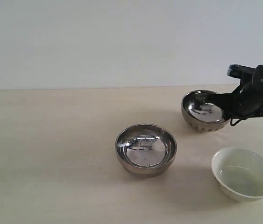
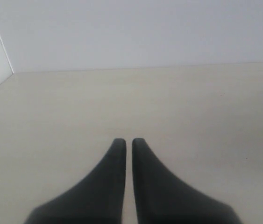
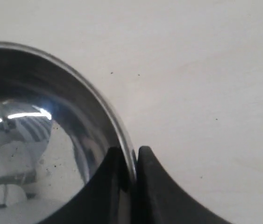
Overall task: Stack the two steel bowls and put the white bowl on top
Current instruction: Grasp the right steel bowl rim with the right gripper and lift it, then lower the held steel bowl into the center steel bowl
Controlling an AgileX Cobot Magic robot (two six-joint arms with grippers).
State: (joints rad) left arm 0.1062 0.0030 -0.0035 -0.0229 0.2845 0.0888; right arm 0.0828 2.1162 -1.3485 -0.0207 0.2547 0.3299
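A smooth-sided steel bowl [image 1: 145, 149] sits on the table near the middle. The ribbed steel bowl [image 1: 203, 111] is at the back right, tilted a little, and my right gripper [image 1: 228, 108] is shut on its right rim. The right wrist view shows that rim [image 3: 122, 135] pinched between the two dark fingers, my right gripper [image 3: 130, 156] with one finger inside the bowl and one outside. The white bowl [image 1: 244, 173] stands at the front right, below that arm. My left gripper [image 2: 129, 141] is shut with nothing in it, over bare table; it is outside the exterior view.
The pale table top [image 1: 52, 154] spreads wide to the left of the bowls. A white wall [image 1: 122, 42] closes the back. In the left wrist view a wall corner [image 2: 3, 51] meets the table edge.
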